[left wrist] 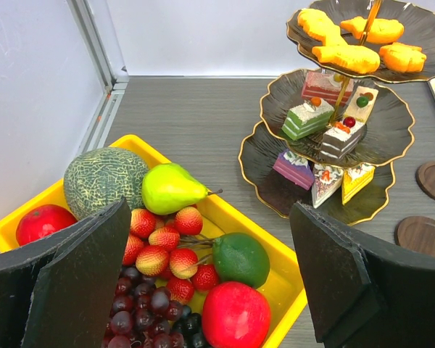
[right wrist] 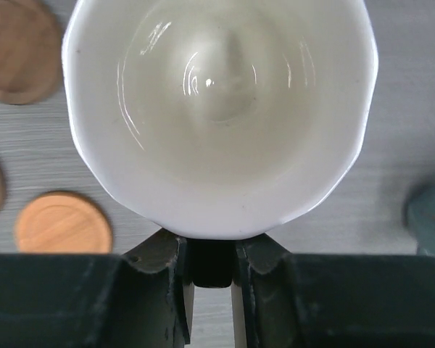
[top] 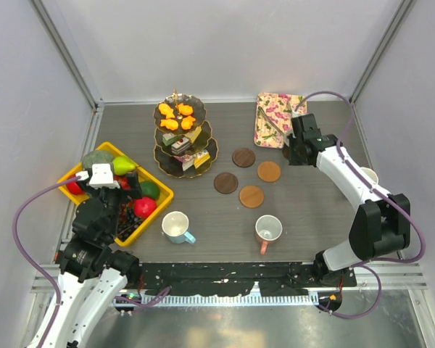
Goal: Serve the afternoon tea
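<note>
On my far left the left gripper hangs over the yellow plastic crate of fruit and vegetables, its fingers spread wide with nothing between them; I count it idle. Just right of the crate is the dark three-tier scalloped stand with its gold handle. It carries small orange pastries on the top tier and cake slices on the two below, so I judge the food side done. Toward the near edge, a white mug with a blue handle and a pinkish mug stand upright on bare table. Between them and the stand lie four round wooden coasters, none occupied; the orange-brown coaster lies nearest my working arm. Further right, beside the floral rectangular tray, the right gripper is at a glossy ceramic mug with a white inside. Its fingers are close together, pinching a dark piece under the rim that I take for the handle. A pale mug peeks out behind that arm. The step in hand, as I read it, is picking this mug up. Next I need a straight lift, a short carry left and a level set-down centred on a coaster, with a firm grip, since a mug held by its handle can swing
</note>
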`<state>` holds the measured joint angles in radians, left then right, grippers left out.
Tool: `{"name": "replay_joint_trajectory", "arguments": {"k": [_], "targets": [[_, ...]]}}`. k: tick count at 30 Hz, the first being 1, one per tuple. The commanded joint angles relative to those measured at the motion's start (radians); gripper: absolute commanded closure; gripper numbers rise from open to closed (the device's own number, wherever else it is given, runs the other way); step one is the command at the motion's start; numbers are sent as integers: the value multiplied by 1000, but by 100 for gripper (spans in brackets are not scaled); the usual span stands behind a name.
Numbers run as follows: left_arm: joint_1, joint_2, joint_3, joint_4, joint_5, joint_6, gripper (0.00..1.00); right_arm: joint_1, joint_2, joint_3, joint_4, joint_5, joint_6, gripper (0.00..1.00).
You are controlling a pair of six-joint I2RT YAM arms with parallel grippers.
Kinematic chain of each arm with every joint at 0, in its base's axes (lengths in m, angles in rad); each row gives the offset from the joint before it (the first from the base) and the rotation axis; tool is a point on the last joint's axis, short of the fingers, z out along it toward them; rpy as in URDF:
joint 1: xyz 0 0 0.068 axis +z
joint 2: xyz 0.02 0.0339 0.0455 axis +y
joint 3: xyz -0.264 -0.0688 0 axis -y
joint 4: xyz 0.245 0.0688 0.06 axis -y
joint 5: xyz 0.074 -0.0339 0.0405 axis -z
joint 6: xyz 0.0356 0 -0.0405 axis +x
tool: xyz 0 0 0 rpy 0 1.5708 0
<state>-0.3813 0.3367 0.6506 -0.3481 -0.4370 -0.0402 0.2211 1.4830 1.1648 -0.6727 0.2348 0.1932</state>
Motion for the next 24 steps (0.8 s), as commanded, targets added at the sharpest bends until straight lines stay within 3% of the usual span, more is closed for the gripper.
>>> {"name": "replay_joint_trajectory", "arguments": {"k": [1,6,10,24], "targets": [[-4,7,-2,52,-12,13,1,113,-35,142,127,-84,-139,95],[-4,5,-2,52,-14,16,1,181,78,216,162,-280,-235,95],[-4,5,-3,51,-12,14,1,208,152,257,188,-325,-314,95],[-4,19,-3,52,-12,16,1,273,299,345,191,-126,-302,95]]}}
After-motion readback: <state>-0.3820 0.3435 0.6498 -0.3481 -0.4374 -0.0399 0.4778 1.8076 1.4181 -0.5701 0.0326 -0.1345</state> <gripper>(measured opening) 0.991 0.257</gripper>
